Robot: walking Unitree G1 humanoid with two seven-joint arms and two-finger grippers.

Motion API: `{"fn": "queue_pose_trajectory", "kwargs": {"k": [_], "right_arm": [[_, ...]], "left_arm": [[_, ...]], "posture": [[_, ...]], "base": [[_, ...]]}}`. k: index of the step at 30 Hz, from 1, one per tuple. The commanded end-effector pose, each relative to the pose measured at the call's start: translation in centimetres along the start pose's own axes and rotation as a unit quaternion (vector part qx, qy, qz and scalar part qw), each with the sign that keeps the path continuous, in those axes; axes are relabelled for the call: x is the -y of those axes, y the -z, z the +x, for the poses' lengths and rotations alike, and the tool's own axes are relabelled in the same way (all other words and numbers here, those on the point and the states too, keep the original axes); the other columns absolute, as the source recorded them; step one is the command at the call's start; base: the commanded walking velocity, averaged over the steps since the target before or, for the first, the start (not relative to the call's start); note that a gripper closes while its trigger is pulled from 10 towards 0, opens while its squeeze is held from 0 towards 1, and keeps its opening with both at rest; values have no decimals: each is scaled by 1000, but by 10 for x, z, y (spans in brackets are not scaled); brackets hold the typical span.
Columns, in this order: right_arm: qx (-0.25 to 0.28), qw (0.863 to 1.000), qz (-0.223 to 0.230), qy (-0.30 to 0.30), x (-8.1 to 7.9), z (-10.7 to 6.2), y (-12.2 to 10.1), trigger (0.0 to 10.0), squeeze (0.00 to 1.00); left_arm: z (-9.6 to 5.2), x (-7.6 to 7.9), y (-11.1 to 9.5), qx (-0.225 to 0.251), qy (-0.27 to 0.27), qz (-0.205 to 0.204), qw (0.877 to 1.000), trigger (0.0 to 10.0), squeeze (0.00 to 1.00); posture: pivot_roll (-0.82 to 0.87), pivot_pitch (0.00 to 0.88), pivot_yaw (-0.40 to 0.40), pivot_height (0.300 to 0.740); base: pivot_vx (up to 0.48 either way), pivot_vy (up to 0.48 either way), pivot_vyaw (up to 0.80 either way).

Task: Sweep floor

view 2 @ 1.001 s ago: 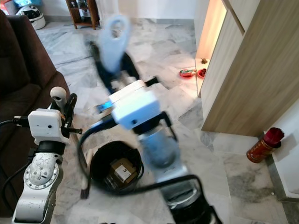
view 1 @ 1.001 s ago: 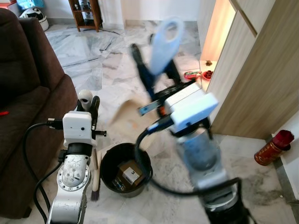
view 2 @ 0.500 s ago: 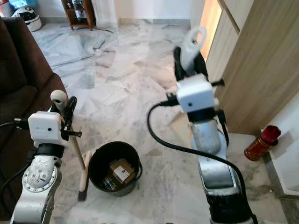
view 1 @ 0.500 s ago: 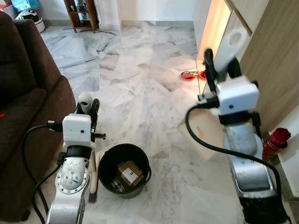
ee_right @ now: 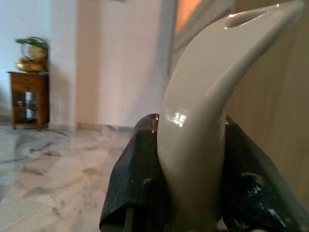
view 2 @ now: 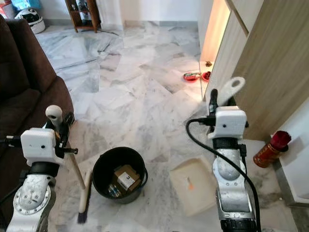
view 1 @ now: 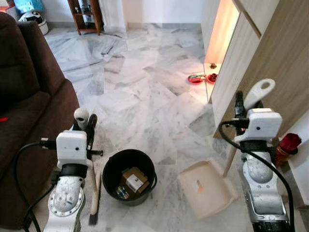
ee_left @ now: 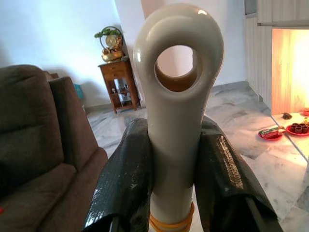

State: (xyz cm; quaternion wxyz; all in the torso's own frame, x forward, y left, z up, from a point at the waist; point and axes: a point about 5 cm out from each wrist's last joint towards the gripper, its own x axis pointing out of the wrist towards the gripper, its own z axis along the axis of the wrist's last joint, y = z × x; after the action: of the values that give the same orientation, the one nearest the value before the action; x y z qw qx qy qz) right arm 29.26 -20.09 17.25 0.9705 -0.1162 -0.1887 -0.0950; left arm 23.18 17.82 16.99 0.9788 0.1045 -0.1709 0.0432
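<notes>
The dustpan [view 1: 205, 187], gripped tight by the right gripper [view 1: 247, 107], has been swung away and set down right of the bucket [view 1: 129, 176], while the broom [view 1: 91, 186] is held tight in the left gripper [view 1: 83, 124], so more sweeping can probably be done.

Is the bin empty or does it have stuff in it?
Not empty. The black bin holds a small cardboard box and some darker bits beside it; it looks far from full.

Marble floor [view 1: 145, 92]; black bucket [view 1: 129, 176]; dustpan [view 1: 205, 187]; red bottle [view 1: 286, 147]
</notes>
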Motion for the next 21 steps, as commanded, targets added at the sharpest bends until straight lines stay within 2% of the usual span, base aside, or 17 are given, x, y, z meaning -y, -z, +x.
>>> {"fn": "queue_pose_trajectory", "kwargs": {"k": [1, 7, 12, 21], "right_arm": [[23, 1000, 10, 15, 3, 8, -10, 10000, 0], [11, 999, 42, 25, -3, 9, -7, 10000, 0], [-8, 996, 80, 36, -5, 10, -2, 10000, 0], [-6, 995, 95, 31, -7, 16, -4, 10000, 0]], "left_arm": [[0, -2, -12, 25, -2, 7, 1000, 10000, 0], [-10, -4, -10, 6, -13, -6, 1000, 10000, 0], [-9, -9, 4, -17, -39, -16, 999, 10000, 0], [-6, -3, 3, -16, -31, -24, 999, 10000, 0]], "posture": [[29, 90, 34, 740], [29, 118, 23, 740], [9, 121, 14, 740], [6, 125, 10, 740]], "base": [[0, 0, 0], [0, 0, 0], [0, 0, 0], [0, 0, 0]]}}
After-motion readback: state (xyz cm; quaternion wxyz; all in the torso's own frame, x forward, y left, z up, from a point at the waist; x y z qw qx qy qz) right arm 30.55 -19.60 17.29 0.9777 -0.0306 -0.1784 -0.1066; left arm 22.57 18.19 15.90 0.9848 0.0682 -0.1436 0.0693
